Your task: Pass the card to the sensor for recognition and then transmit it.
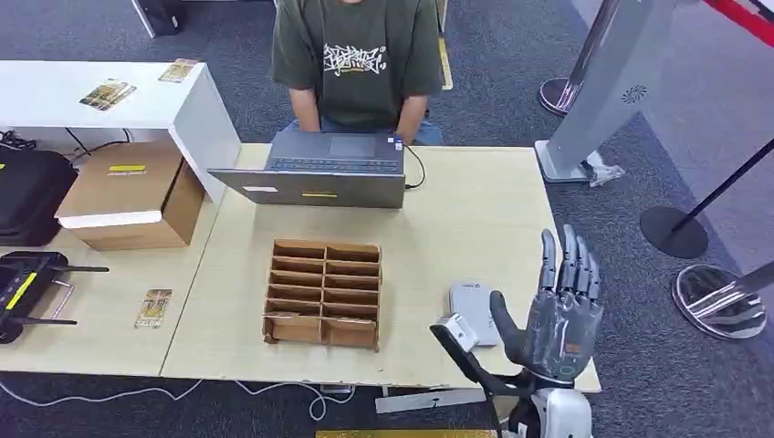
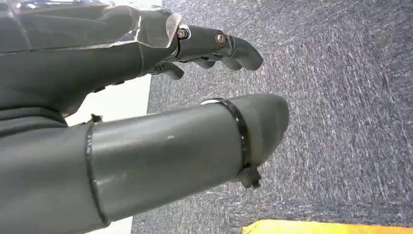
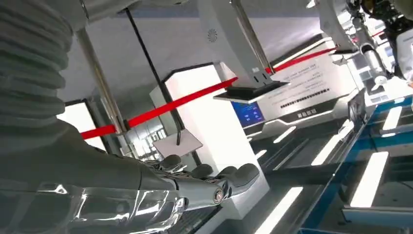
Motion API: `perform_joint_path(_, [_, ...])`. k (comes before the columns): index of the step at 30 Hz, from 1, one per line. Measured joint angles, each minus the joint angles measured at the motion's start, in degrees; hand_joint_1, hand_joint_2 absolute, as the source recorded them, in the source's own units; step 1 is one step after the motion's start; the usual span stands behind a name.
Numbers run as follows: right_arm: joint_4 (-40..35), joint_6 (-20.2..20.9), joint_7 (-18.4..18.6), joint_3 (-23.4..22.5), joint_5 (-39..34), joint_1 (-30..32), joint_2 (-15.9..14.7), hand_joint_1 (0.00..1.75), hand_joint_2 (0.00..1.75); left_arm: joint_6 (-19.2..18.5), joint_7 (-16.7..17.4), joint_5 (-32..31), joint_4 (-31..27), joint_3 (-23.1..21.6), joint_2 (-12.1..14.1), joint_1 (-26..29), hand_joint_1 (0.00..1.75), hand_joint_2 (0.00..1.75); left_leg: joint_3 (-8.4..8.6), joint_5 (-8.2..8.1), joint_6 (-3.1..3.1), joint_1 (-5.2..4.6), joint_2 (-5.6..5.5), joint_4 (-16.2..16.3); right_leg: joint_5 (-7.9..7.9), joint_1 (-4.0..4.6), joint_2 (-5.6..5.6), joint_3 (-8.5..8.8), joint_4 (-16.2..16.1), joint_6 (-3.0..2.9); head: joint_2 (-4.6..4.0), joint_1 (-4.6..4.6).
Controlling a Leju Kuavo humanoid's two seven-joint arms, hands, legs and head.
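Note:
My right hand (image 1: pixel 561 306) is raised above the table's front right corner, fingers straight up and spread, palm empty. In the right wrist view the right hand (image 3: pixel 195 187) also holds nothing, and its fingers (image 3: pixel 234 176) reach out straight. A pale grey card sensor (image 1: pixel 473 301) lies flat on the wooden table (image 1: pixel 465 210), just left of that hand's thumb. A patterned card (image 1: pixel 153 308) lies on the lower side table at the left. My left hand (image 2: pixel 146 112) hangs over dark carpet with thumb and fingers apart, empty.
A cardboard divider box (image 1: pixel 322 292) with several slots sits mid-table. Behind it an open laptop (image 1: pixel 319 169) faces a seated person (image 1: pixel 358 55). At the left are a cardboard carton (image 1: pixel 132 196), black cases (image 1: pixel 27 196) and a white desk (image 1: pixel 91 96) with more cards (image 1: pixel 108 93). Barrier posts (image 1: pixel 675 228) stand at the right.

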Motion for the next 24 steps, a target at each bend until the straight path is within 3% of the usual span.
perform_joint_path(14, [-1.9,1.9,5.3,0.1,0.0,5.6,-0.3,0.0,1.75,2.3,1.8,6.0,0.0,0.0,0.0,0.0,0.0,0.0,0.0,-0.06,-0.03,0.0,0.0,0.0,-0.02,0.0,0.0,0.01,0.0,-0.01,0.0,0.0])
perform_joint_path(19, [-1.7,2.4,9.6,3.2,0.0,5.7,-2.4,0.0,1.75,2.5,2.5,9.7,0.0,-1.5,0.0,0.3,0.0,0.0,0.0,-0.06,-0.03,0.0,0.0,0.0,-0.02,0.0,0.0,0.02,0.0,-0.01,0.0,0.0])
perform_joint_path(24, [-1.1,3.0,11.1,6.6,0.0,5.7,-3.4,0.0,1.75,2.6,4.0,13.0,0.0,-3.9,0.0,0.4,0.0,0.0,-0.01,-0.06,-0.03,0.0,0.0,0.0,-0.03,0.0,-0.01,0.02,0.0,-0.03,0.0,-0.02])
